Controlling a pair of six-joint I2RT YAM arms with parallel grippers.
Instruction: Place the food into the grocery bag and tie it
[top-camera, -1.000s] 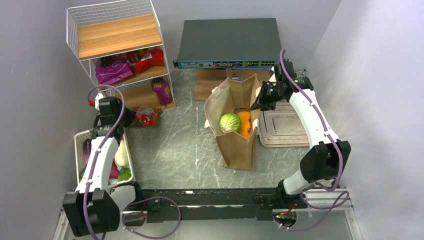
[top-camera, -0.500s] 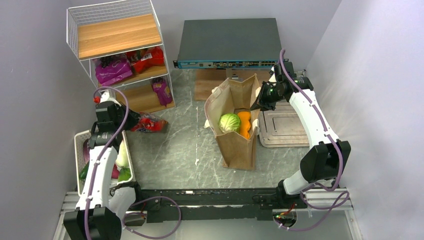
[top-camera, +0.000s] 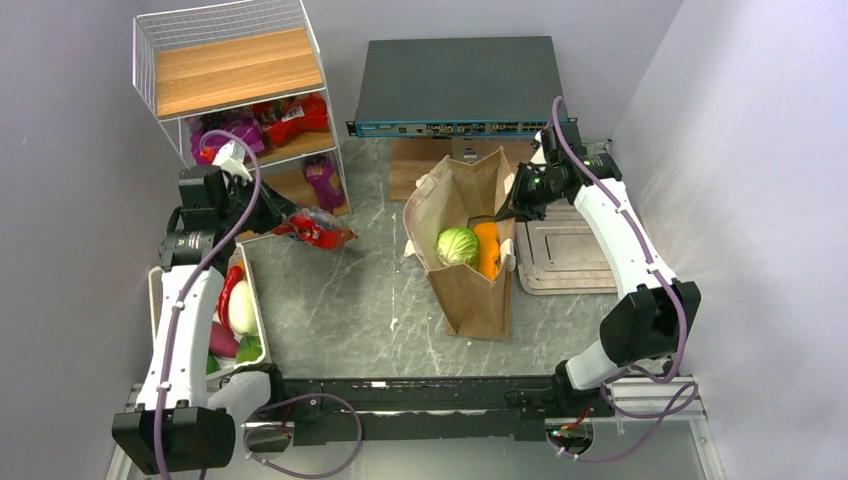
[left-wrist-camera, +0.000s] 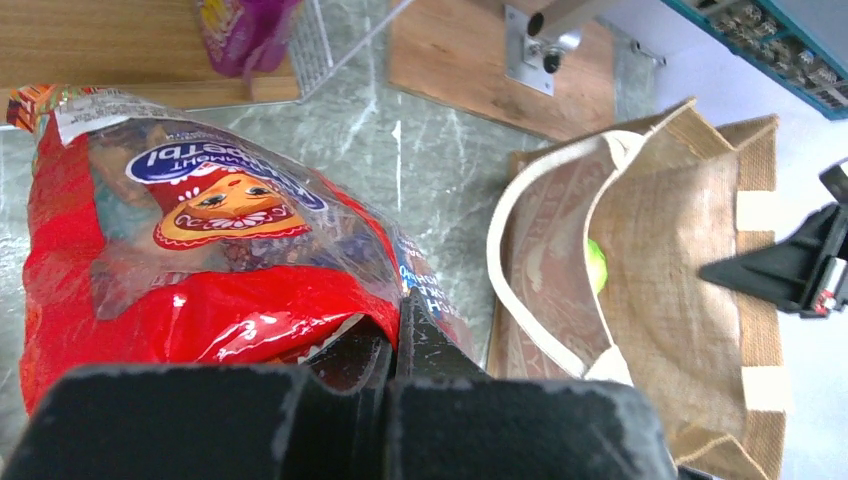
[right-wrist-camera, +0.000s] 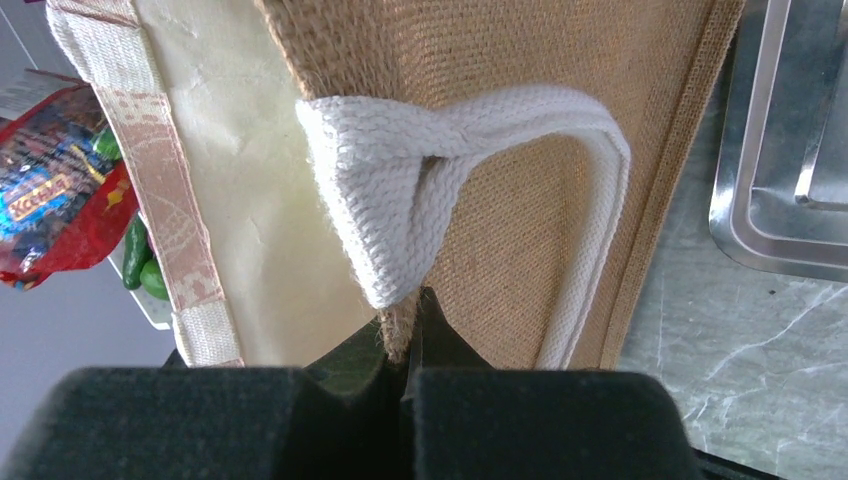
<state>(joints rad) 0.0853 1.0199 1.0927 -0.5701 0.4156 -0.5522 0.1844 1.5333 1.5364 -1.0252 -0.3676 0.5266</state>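
Note:
The tan grocery bag (top-camera: 478, 290) stands open at the table's middle with a pale-green cabbage (top-camera: 458, 245) and an orange carrot piece (top-camera: 488, 245) inside. My left gripper (top-camera: 285, 222) is shut on a glossy red snack packet (top-camera: 318, 230) and holds it above the table, left of the bag; the packet fills the left wrist view (left-wrist-camera: 200, 250), with the bag (left-wrist-camera: 650, 300) to its right. My right gripper (top-camera: 507, 212) is shut on the bag's right rim, pinching the edge just below a cream handle (right-wrist-camera: 450, 160).
A white wire shelf (top-camera: 240, 110) at the back left holds red and purple packets (top-camera: 228, 140). A white basket (top-camera: 158, 300) with vegetables sits at the left. A dark network switch (top-camera: 455, 85) stands at the back, and a metal tray (top-camera: 565, 255) lies right of the bag.
My left gripper has lifted the red packet and carried it up and to the right, toward the bag. My right gripper has kept holding the bag's rim in place.

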